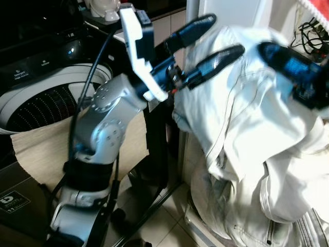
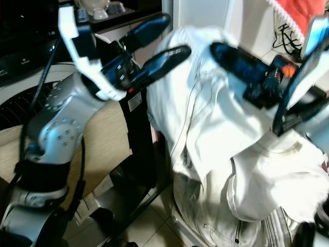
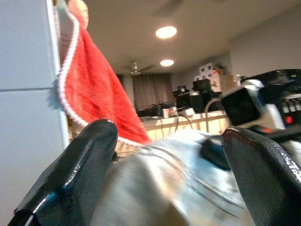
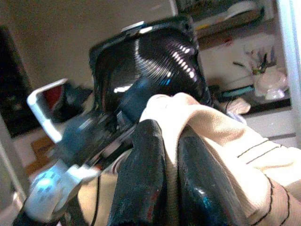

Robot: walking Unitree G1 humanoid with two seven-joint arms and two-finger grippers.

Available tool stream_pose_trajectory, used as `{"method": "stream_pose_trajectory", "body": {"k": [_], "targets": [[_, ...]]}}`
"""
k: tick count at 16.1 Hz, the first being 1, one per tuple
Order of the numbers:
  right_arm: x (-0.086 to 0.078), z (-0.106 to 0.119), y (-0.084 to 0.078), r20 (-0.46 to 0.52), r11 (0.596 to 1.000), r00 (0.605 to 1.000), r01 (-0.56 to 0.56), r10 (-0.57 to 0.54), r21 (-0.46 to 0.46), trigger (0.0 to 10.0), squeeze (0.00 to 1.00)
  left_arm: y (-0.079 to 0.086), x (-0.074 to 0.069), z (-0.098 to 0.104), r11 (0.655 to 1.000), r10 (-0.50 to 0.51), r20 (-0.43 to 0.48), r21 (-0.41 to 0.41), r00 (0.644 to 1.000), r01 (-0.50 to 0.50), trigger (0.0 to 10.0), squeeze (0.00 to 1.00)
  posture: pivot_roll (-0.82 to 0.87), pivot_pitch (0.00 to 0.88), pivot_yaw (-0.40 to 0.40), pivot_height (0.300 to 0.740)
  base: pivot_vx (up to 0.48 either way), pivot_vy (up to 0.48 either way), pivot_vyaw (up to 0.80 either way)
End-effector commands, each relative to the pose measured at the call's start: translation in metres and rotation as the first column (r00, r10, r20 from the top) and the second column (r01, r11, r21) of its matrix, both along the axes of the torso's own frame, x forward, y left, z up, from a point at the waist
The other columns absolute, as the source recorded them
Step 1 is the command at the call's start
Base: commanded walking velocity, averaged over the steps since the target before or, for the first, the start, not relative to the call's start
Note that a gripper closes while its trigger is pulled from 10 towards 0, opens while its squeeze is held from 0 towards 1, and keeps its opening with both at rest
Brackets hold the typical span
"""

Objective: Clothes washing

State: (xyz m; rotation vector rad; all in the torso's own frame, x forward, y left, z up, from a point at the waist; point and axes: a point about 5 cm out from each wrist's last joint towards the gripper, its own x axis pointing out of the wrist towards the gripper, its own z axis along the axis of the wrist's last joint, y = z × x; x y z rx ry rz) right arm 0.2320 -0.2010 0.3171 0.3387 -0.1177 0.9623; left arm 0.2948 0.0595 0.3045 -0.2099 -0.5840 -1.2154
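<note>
Step in hand, as I judge it: carrying the white garment (image 1: pixel 247 134) to the washing machine (image 1: pixel 46 100). Garment hangs bunched, well right of the machine's open drum.

Right gripper (image 4: pixel 171 155) clenched on a fold of it, holding it up.

Left gripper (image 1: pixel 205 38) released, fingers spread, touching the cloth's top.

Next move calls for swinging the load left over the drum, then letting go.

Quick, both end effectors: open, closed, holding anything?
Left end effector: open, fingers spread beside the white garment.
Right end effector: closed on the white garment.
</note>
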Motion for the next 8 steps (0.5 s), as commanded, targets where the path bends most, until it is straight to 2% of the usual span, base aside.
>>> {"method": "stream_pose_trajectory", "body": {"k": [1, 2, 4, 6, 8], "targets": [[-0.012, 0.004, 0.008, 0.05, 0.996, 0.995, -0.081, 0.083, -0.04, 0.0, 0.0, 0.0, 0.004, 0.01, 0.999, 0.036, 0.046, -0.019, 0.998, -0.035, 10.0, 0.0, -0.2, 0.0, 0.066, 0.74, 0.0, 0.0, 0.0], [-0.013, 0.003, 0.009, 0.046, 0.995, 0.995, -0.085, 0.088, -0.049, 0.0, 0.0, 0.0, 0.004, 0.012, 0.999, 0.034, 0.048, -0.032, 0.998, -0.033, 10.0, 0.0, -0.21, 0.0, 0.072, 0.74, 0.0, 0.0, 0.0], [-0.014, 0.0, 0.004, 0.045, 0.997, 0.997, -0.056, 0.059, -0.052, 0.0, 0.0, -0.004, -0.001, 0.012, 0.999, -0.052, 0.055, -0.006, 0.997, 0.052, 10.0, 0.0, -0.21, 0.0, 0.076, 0.74, 0.0, 0.0, 0.0], [-0.012, 0.002, -0.002, 0.055, 0.999, 0.998, -0.024, 0.025, -0.029, 0.0, 0.0, -0.01, -0.012, -0.005, 0.98, -0.187, 0.012, 0.075, 0.982, 0.186, 10.0, 0.0, -0.22, 0.0, 0.081, 0.74, 0.0, 0.0, 0.0], [-0.014, 0.003, -0.003, 0.067, 0.999, 0.997, -0.038, 0.04, -0.029, 0.0, 0.0, -0.014, -0.02, -0.02, 0.953, -0.273, -0.057, 0.117, 0.96, 0.278, 10.0, 0.0, -0.21, 0.0, 0.078, 0.74, 0.0, 0.0, 0.0]]}}
